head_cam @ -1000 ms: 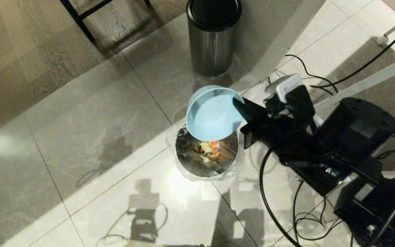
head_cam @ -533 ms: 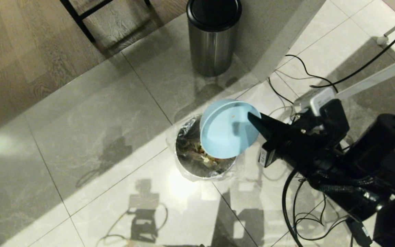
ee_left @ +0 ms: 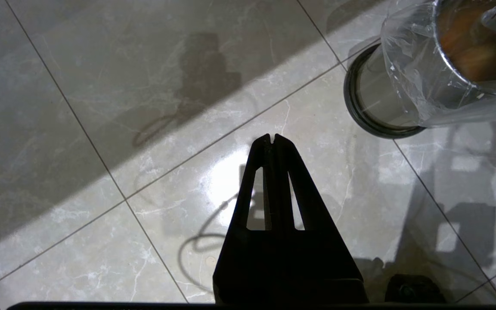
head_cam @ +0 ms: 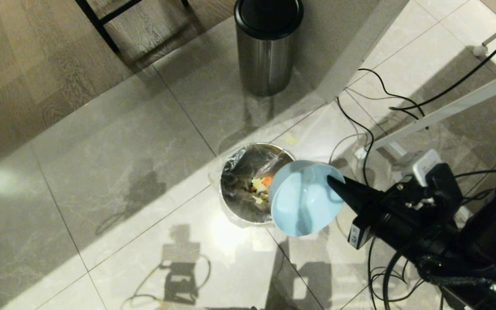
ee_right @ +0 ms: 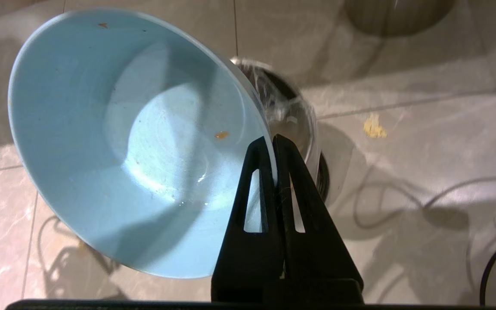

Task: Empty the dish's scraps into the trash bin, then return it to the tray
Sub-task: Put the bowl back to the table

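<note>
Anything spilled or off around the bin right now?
Yes. One pale yellow scrap lies on the floor tile just beyond the trash bin, outside its liner. The rest of the scraps are inside. The dish, held by the right gripper, keeps only a few small specks.

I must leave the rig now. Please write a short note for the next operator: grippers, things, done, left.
Right gripper: jaws shut on the rim of the dish, held tilted beside the trash bin.
Left gripper: shut, empty, over bare floor.
Scraps: in the bin; a few specks cling inside the dish, one yellow bit lies on the floor.
Done: emptying.
Left: return the dish to the tray, not in view.
</note>
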Controlling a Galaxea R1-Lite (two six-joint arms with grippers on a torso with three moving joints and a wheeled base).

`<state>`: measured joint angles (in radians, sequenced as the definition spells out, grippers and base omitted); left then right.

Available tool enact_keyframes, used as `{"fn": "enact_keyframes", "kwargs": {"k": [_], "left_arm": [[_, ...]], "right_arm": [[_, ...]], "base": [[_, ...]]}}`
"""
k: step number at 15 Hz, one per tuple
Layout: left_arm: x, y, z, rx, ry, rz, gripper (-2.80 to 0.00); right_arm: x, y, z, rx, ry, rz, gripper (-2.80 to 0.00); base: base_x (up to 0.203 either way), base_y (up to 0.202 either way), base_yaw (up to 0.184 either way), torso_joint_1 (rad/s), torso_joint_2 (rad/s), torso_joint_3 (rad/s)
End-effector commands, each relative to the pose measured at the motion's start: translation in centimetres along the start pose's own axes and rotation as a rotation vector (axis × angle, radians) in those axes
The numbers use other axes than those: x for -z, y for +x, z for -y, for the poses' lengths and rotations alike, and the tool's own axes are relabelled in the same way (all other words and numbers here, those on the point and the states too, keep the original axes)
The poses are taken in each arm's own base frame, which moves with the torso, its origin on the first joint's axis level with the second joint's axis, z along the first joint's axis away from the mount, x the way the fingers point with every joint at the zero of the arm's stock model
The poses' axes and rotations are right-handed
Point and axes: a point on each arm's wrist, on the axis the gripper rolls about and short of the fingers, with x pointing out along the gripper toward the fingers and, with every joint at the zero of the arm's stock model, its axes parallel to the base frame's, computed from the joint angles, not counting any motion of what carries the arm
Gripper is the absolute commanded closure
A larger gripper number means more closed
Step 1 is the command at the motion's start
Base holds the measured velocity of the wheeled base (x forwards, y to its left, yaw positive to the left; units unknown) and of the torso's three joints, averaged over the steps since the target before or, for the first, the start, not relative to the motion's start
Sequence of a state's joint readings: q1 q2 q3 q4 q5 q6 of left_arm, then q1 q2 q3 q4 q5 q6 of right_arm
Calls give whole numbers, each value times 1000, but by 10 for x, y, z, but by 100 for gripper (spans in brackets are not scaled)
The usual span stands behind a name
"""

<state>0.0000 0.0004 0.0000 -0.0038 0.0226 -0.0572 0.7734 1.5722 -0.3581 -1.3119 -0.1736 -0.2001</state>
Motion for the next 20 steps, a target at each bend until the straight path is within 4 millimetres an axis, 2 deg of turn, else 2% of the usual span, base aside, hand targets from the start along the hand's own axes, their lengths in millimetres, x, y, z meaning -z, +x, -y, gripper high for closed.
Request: {"fn": "enact_keyframes", "kwargs": {"k": [1,11,16,20], "left_arm": [[0,0,0,0,-1,0,0],[0,0,0,0,-1,0,0],[0,0,0,0,-1,0,0],[0,0,0,0,-1,0,0]], "right_arm": [[3,-8,1,1,7,-14,0],[31,-43,8,50,99,-152,0],[43,-53,16,93,138,-208,0],[58,-75,23,145,218,-306,0]], "base": [[0,0,0,0,0,0],[0,0,0,0,0,0],[0,0,0,0,0,0],[0,0,0,0,0,0]]}}
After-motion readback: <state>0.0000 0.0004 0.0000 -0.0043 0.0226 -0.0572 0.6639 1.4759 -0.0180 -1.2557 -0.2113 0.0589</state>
